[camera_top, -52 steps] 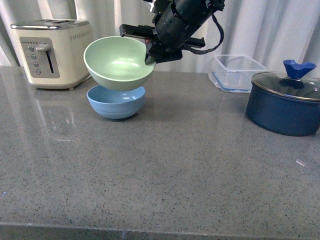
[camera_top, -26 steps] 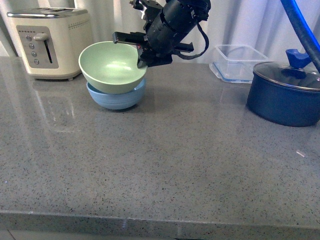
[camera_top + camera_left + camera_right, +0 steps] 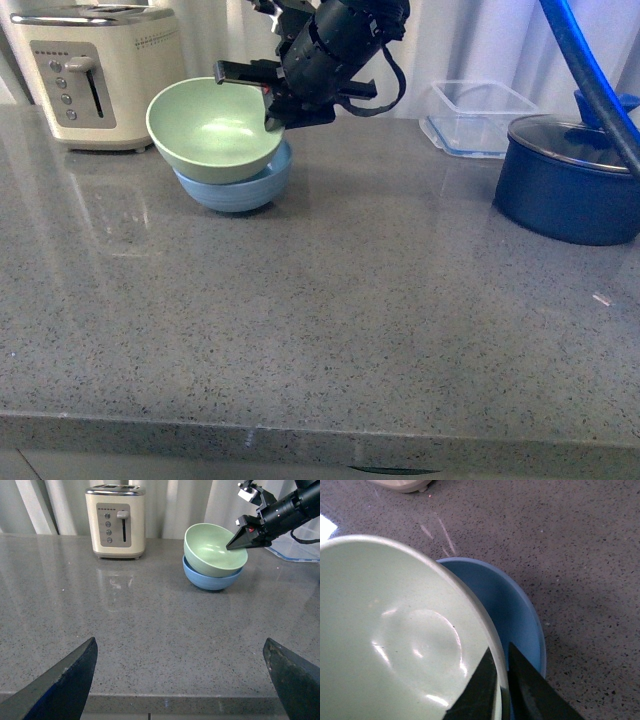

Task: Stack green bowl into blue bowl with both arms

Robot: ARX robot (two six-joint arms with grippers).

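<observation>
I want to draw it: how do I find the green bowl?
Start at the cream toaster on the grey counter; two round bowls are beside it. The pale mint-green plastic bowl is the tilted upper one, partly inside the light blue bowl.

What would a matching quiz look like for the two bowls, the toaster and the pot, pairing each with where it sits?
1. pale mint-green round plastic bowl
2. light sky-blue round ridged bowl
3. cream two-slot toaster
4. dark navy pot with glass lid

a. far left in the front view
b. rim clamped in the jaws of the right arm
c. far right in the front view
d. underneath another bowl

Pairs: 1-b, 2-d, 3-a, 4-c
</observation>
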